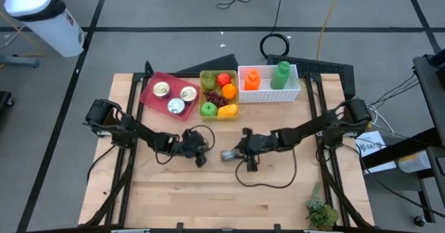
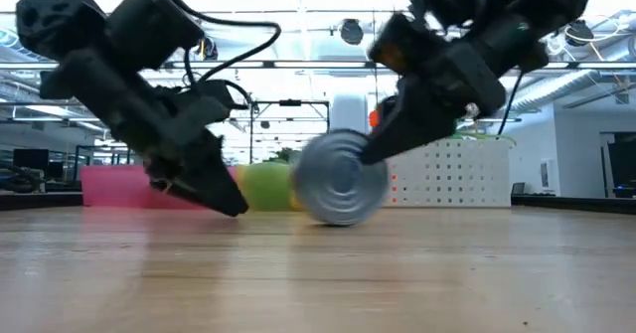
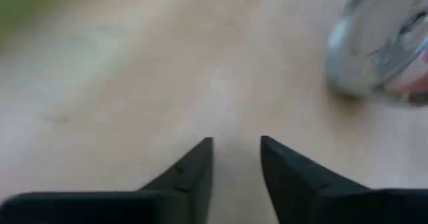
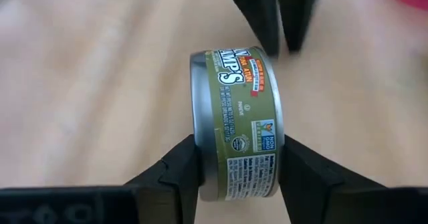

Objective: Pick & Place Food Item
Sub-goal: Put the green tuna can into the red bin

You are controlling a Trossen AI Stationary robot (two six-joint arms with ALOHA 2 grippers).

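A small round tin (image 4: 235, 120) with an olive-green label stands on edge near the table's middle (image 1: 228, 155), with my right gripper (image 4: 237, 167) shut on it. My left gripper (image 3: 237, 144) is just to the tin's left (image 1: 201, 158), slanting down close to the tabletop. Its fingers stand a little apart with nothing between them. The left wrist view shows the tin (image 3: 381, 50) off to one side. In the low view the tin's flat silver end (image 2: 341, 189) faces the camera. My right gripper pinches the tin by its two flat ends (image 4: 195, 124) between the two fingers (image 4: 179, 174). The fingers come from the table's right, slanting down. The tin sits on edge with its label side toward the wrist. Whether its lower rim touches the table I cannot tell.
Along the far edge stand a pink tray (image 1: 151, 87) with three tins, a yellow-green tray (image 1: 207, 75) of fruit and a white basket (image 1: 292, 94) holding an orange and a green bottle. A small plant (image 1: 320, 212) sits at the near right corner. Bare wood lies toward the near edge.
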